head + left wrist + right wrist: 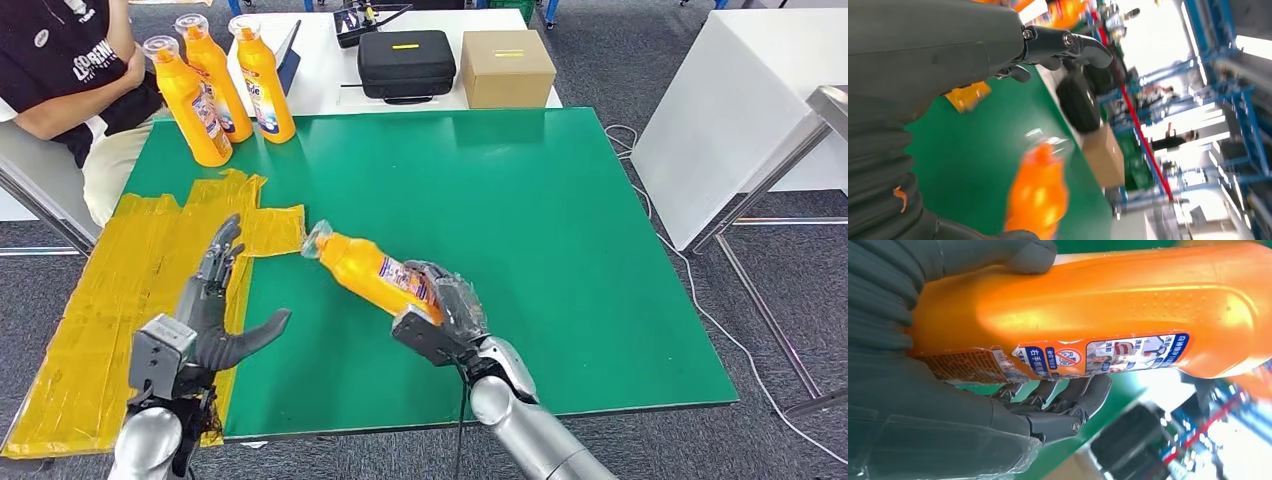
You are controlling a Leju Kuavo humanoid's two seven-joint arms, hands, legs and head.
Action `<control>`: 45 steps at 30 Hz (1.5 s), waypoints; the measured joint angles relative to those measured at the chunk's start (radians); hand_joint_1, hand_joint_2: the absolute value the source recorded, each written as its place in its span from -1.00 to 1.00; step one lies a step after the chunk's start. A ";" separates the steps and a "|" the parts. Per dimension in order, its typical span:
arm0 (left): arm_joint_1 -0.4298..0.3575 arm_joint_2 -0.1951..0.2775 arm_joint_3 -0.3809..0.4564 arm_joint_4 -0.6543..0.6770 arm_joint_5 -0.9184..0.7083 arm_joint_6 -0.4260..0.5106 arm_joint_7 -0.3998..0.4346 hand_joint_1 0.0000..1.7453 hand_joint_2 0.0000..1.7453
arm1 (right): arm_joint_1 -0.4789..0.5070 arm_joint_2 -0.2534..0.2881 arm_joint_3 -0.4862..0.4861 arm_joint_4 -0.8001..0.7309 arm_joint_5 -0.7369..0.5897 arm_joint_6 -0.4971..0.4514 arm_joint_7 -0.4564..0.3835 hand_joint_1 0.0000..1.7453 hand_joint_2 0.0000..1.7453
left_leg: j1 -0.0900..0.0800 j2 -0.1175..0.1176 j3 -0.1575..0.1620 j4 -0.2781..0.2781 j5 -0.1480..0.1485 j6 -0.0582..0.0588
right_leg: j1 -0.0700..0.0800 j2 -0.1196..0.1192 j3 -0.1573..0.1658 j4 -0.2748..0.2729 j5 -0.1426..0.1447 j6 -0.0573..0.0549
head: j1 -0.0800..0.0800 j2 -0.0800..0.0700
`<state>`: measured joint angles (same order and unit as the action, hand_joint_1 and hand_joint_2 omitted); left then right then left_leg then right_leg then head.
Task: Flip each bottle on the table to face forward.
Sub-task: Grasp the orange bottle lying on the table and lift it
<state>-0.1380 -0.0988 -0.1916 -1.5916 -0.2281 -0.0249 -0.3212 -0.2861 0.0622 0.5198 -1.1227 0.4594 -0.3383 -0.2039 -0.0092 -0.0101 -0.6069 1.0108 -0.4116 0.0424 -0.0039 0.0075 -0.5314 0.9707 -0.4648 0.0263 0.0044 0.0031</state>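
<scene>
My right hand (447, 305) grips an orange bottle (375, 272) round its lower body, thumb on one side, fingers (1083, 395) wrapped under the label. Bottle tilted, clear cap toward the far left, held over the near-middle of the green desk (560, 230). Whether its base touches the desk, I cannot tell.

My left hand (215, 310) holds nothing: fingers spread and pointing away from me, thumb stuck out toward the held bottle. It hangs over the near left of the desk, at the border between green surface and yellow sheet (120, 300). Well apart from the bottle; green shows between thumb and bottle.

Three orange bottles (215, 85) stand upright in a tight cluster at the far left corner, close to the desk's far edge. A seated person (70, 70) is just beyond that corner.

Open room: the whole right half of the green desk, out to the right and near edges. Yellow sheet covers the left strip down to the near left corner, crumpled at its far end.

Past the far edge, a white table (320, 70) carries a black case (405, 62) and a cardboard box (507, 68), side by side.
</scene>
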 joint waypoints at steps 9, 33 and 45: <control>-0.119 -0.036 -0.114 0.130 0.069 -0.063 0.052 -1.00 1.00 | 0.012 0.050 -0.071 -0.044 -0.095 -0.059 -0.044 1.00 1.00 | 0.000 0.000 -0.002 0.000 0.000 0.000 | 0.000 0.000 -0.002 0.000 0.000 0.000 | 0.000 0.000; -0.210 -0.089 -0.184 0.245 0.173 -0.079 0.072 -1.00 1.00 | 0.070 0.155 -0.079 -0.190 -0.224 -0.083 -0.328 1.00 1.00 | 0.000 0.000 -0.005 0.000 0.000 0.000 | 0.000 0.000 -0.004 0.000 0.000 0.000 | 0.000 0.000; -0.213 -0.077 -0.110 0.243 0.242 -0.072 0.061 -1.00 1.00 | 0.039 0.178 0.030 -0.136 -0.127 -0.217 -0.399 1.00 1.00 | 0.000 0.000 -0.006 0.000 0.000 0.000 | 0.001 0.000 -0.005 0.001 0.000 0.000 | 0.000 0.000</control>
<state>-0.3506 -0.1760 -0.3019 -1.3489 0.0137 -0.0967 -0.2605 -0.2470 0.2403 0.5500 -1.2587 0.3325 -0.5552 -0.6027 -0.0089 -0.0103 -0.6134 1.0108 -0.4116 0.0424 -0.0033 0.0076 -0.5362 0.9714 -0.4650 0.0264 0.0043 0.0031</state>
